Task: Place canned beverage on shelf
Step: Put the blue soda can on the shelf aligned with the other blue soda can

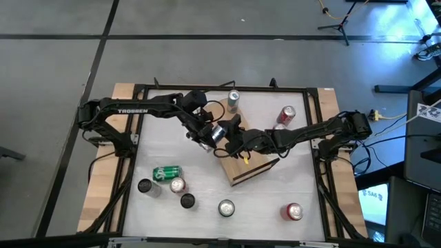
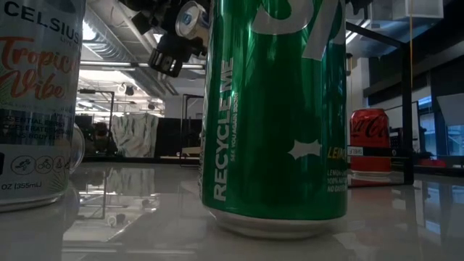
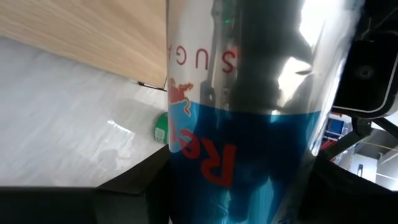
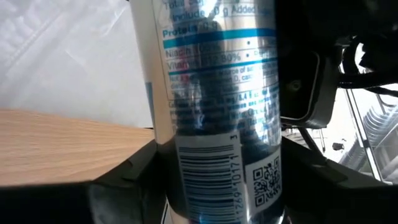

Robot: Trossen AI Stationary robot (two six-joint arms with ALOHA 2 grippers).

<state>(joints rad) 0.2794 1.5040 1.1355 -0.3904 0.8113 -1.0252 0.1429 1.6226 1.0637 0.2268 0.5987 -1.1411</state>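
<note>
Step in hand: a handover or two-arm carry of a slim silver-and-blue can [image 3: 249, 112] above the table [image 1: 207, 186], judging by both grippers meeting on it at the table's middle.
Can: held off the table surface, just beside the left long edge of the shelf [image 1: 251, 169]; not yet on the board.
Left gripper [image 1: 215, 134]: its wrist view shows the can filling the gap between the dark fingers, so it appears clamped on the can.
Right gripper [image 1: 231, 141]: its wrist view likewise shows the can's barcode side sitting between its fingers; it looks closed on the same can, though finger contact itself is hidden by the can's body.
Shelf: light-wood board set at an angle, raised above the table on a black frame under the right arm, its edge close to the can in both wrist views.
Other cans: several stand or lie around the table, including a green one [image 1: 167, 172] on its side, well apart from the shelf.
Next move calls for: one gripper letting go cleanly while the other keeps hold, then carrying the can over the board and lowering it upright.
</note>
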